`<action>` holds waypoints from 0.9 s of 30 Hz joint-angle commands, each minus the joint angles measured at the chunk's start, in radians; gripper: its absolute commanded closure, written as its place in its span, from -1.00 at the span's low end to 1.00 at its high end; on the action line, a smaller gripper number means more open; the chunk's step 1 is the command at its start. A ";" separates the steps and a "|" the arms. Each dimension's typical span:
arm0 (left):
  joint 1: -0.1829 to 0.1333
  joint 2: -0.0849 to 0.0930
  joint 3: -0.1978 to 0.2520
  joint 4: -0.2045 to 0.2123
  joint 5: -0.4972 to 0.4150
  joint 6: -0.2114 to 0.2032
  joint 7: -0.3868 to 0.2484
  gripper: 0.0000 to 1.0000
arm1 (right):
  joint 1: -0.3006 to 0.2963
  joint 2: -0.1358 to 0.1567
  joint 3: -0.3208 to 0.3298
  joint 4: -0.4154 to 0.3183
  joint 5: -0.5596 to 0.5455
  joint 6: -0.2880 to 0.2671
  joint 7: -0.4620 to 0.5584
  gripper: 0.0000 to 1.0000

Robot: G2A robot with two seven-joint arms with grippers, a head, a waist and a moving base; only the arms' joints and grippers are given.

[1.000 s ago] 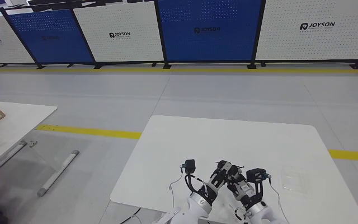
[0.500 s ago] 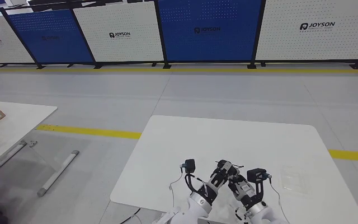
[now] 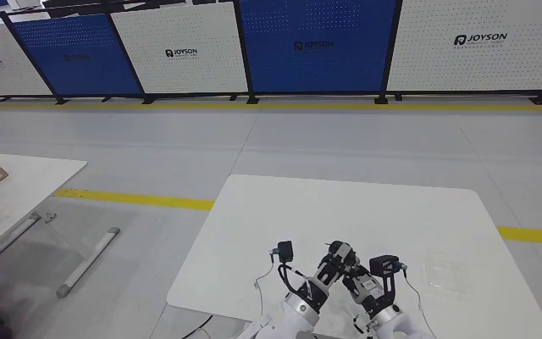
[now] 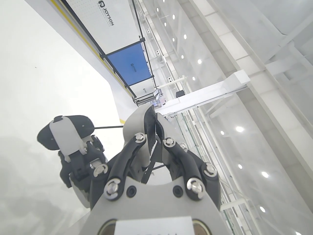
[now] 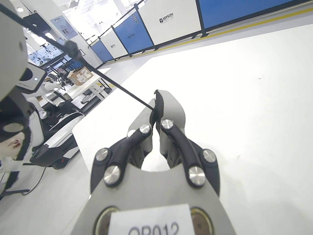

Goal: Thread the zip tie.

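Both grip one black zip tie [image 5: 105, 75]: the left hand [image 4: 153, 117] and the right hand [image 5: 156, 102] are clenched on it, and it runs straight between them, its head [image 5: 72, 47] partway along, above the white counter [image 5: 220, 86], near the robot's side.

Wide room to pass over the far half of the bench [image 3: 339, 199]; at the near edge, left gripper [image 4: 153, 117] and right gripper [image 5: 157, 103] close together; zip tie [image 5: 107, 78] stretched straight between them, barring the gap; transparent tray [image 3: 445, 273] flat to the right.
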 commanded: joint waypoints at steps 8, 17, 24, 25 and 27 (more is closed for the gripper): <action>-0.029 -0.004 -0.032 0.042 -0.064 0.069 0.009 1.00 | -0.028 0.006 0.052 -0.003 0.073 -0.037 -0.026 -1.00; -0.011 0.001 -0.127 0.066 -0.168 0.030 0.044 1.00 | -0.150 0.028 0.246 -0.078 0.235 -0.155 -0.154 -1.00; 0.017 0.003 -0.175 0.106 -0.236 0.002 0.061 1.00 | -0.203 0.035 0.357 -0.128 0.376 -0.162 -0.191 -1.00; 0.022 0.003 -0.178 0.107 -0.269 -0.010 0.045 1.00 | -0.203 0.035 0.357 -0.128 0.376 -0.162 -0.191 -1.00; 0.030 0.005 -0.183 0.107 -0.323 -0.022 -0.018 1.00 | -0.203 0.035 0.357 -0.128 0.376 -0.162 -0.191 -1.00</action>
